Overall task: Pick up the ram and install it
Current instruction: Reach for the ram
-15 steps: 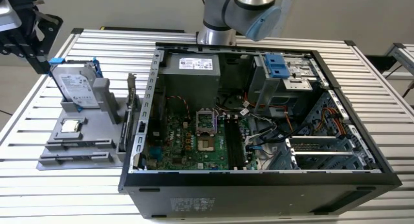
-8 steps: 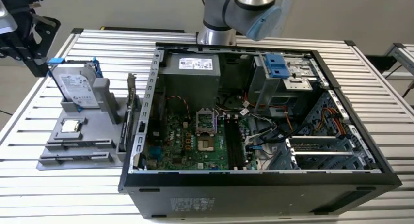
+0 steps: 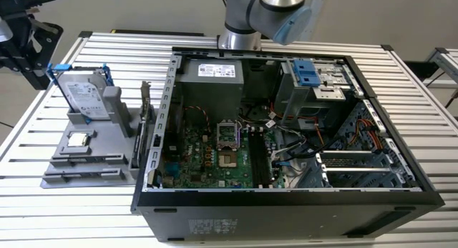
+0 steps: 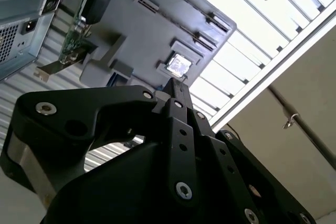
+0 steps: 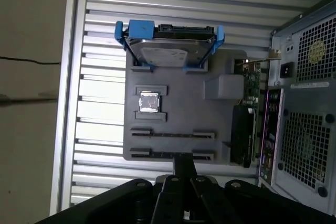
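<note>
While the black metal gripper (image 5: 184, 157) hangs above the flat grey plastic tray (image 5: 178, 114) beside the open black computer case (image 3: 286, 210), its fingers are squeezed tight together. I cannot tell where the long thin dark green ram stick is.

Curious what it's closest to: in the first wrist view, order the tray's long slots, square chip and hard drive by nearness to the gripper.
1. Long slots, at the tray edge beside the gripper.
2. Square chip, mid-tray.
3. Hard drive, standing at the tray's far end.
</note>
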